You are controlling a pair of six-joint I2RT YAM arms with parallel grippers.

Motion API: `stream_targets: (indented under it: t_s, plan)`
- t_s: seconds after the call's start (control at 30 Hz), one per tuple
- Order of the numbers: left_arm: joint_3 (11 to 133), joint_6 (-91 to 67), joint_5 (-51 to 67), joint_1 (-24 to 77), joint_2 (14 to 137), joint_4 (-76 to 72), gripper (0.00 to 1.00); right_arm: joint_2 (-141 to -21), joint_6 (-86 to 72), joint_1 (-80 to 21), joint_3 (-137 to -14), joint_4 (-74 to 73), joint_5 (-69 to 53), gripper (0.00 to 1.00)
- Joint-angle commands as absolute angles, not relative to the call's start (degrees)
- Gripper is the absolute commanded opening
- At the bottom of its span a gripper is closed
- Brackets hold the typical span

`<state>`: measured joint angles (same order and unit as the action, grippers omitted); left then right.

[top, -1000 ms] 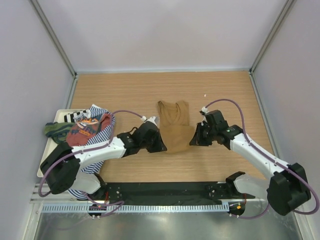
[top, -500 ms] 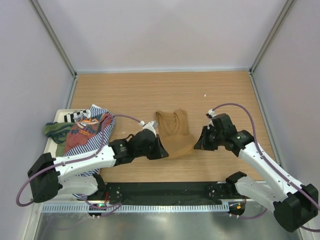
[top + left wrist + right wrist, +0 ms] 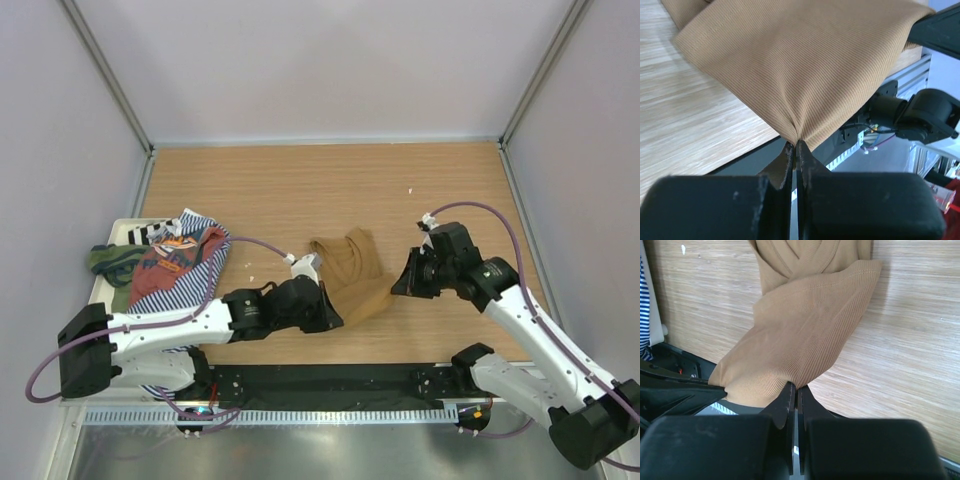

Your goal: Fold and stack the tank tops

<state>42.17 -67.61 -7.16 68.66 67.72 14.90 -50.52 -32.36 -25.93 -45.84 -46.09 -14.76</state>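
The tan-brown tank top (image 3: 350,272) lies in the middle of the wooden table, its straps on the far side and its near hem raised off the surface. My left gripper (image 3: 328,315) is shut on the hem's left corner, and the left wrist view shows the ribbed cloth (image 3: 800,60) fanning out from the pinch (image 3: 795,145). My right gripper (image 3: 398,285) is shut on the right corner, and in the right wrist view the cloth (image 3: 800,340) runs down into the pinch (image 3: 796,387). The rust-red top (image 3: 175,258), the striped top (image 3: 195,285) and the olive green top (image 3: 112,260) lie heaped at the left.
The heap rests on a white tray (image 3: 128,224) by the left wall. A black base rail (image 3: 330,380) runs along the table's near edge just behind both grippers. A small white speck (image 3: 410,189) lies on the wood at the far right.
Both grippers have moved up with the hem corners in them. The tan top has slid nearer and bunched, with its hem lifted.
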Motion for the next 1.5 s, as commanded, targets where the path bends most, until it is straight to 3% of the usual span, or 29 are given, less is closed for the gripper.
stream_targets:
  t_s: [0.0,0.67,1.47]
  plan:
    - [44.2,-69.5,-10.7,68.9,67.0,14.7,0.0,-52.8,-32.3,-26.2,-49.7,-45.1,-12.3,0.04]
    - [47.9,-69.7,-7.7,59.5,67.2,15.3,0.0,-67.1,-31.8,-26.0,-62.3,-42.8,-8.1,0.03]
    - [54.3,-63.5,4.7,41.8,80.8,12.0,0.0,-91.4,-30.6,-21.8,-77.2,-38.1,-10.5,0.04]
